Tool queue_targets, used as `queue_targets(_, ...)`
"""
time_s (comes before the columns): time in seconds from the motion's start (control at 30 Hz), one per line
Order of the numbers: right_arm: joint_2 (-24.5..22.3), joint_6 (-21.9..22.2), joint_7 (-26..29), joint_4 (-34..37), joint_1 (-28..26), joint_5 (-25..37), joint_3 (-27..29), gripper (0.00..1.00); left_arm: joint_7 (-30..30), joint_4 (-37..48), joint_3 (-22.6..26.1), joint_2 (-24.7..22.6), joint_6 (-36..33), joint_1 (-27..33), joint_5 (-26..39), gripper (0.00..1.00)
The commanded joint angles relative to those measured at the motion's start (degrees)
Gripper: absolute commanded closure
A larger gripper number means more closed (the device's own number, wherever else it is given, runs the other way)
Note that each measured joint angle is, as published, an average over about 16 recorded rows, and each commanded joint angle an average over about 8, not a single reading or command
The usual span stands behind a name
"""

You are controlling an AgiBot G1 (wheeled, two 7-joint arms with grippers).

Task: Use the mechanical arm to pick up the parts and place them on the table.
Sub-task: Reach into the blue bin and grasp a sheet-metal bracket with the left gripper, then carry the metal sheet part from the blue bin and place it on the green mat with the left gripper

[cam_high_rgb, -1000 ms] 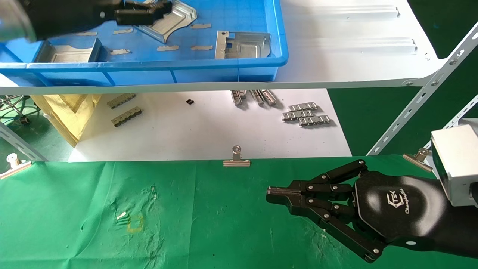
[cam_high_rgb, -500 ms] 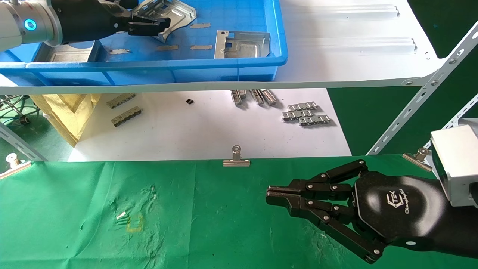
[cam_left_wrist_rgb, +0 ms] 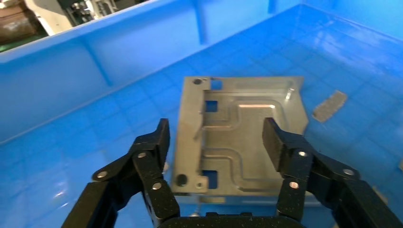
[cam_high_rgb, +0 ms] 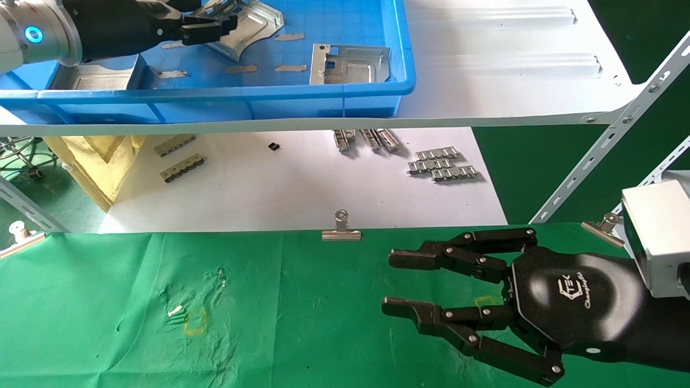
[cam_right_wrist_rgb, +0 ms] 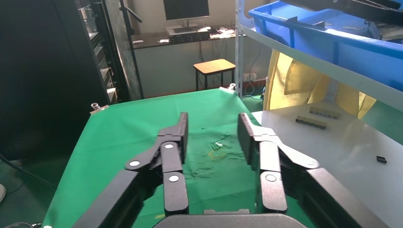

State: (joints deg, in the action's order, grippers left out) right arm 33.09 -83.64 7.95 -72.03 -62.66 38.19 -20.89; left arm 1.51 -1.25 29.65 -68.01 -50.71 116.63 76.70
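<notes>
Left wrist view has the left end effector [cam_left_wrist_rgb: 216,142] spread wide around a metal bracket [cam_left_wrist_rgb: 237,137] lying flat in the blue tray [cam_high_rgb: 323,91], nothing gripped. Flat thin metal could easily slip out or scrape. Right end effector [cam_high_rgb: 399,283] hangs open, empty, over the green bench [cam_high_rgb: 108,323].

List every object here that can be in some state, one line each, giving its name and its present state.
Left gripper: open, fingers either side of a part, inside the tray.
Right gripper: open, empty, over the table.
Part: flat on the tray floor, not gripped.
Two other parts: lying in the tray.
Tray: on the shelf.
Clip: clamped on the cloth edge.
</notes>
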Motion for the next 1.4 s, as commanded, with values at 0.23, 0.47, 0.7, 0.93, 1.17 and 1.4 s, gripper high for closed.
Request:
queue_targets(0.23,0.0,0.0,0.0,0.0,0.0,0.0,0.0,0.0,0.1,0.9,-0.2,-0.2,2.7,0.1,-0.2,1.0)
queue_targets(0.47,0.0,0.0,0.0,0.0,0.0,0.0,0.0,0.0,0.1,1.1,-0.3,-0.3,3.0,0.1,-0.4,1.0)
queue_targets(0.7,0.0,0.0,0.0,0.0,0.0,0.0,0.0,0.0,1.0,0.0,-1.4,0.4,0.5,0.1,-1.9,1.0)
queue_targets(0.93,0.0,0.0,0.0,0.0,0.0,0.0,0.0,0.0,4.9,-3.1,-3.9,3.3,-9.7,-0.4,-5.9,1.0)
queue_targets(1.17,0.0,0.0,0.0,0.0,0.0,0.0,0.0,0.0,11.1,-5.8,-5.8,7.6,-27.0,-3.1,-9.3,1.0)
queue_targets(1.4,0.0,0.0,0.0,0.0,0.0,0.0,0.0,0.0,17.3,-8.2,-6.3,12.1,-39.6,-6.3,-11.3,1.0)
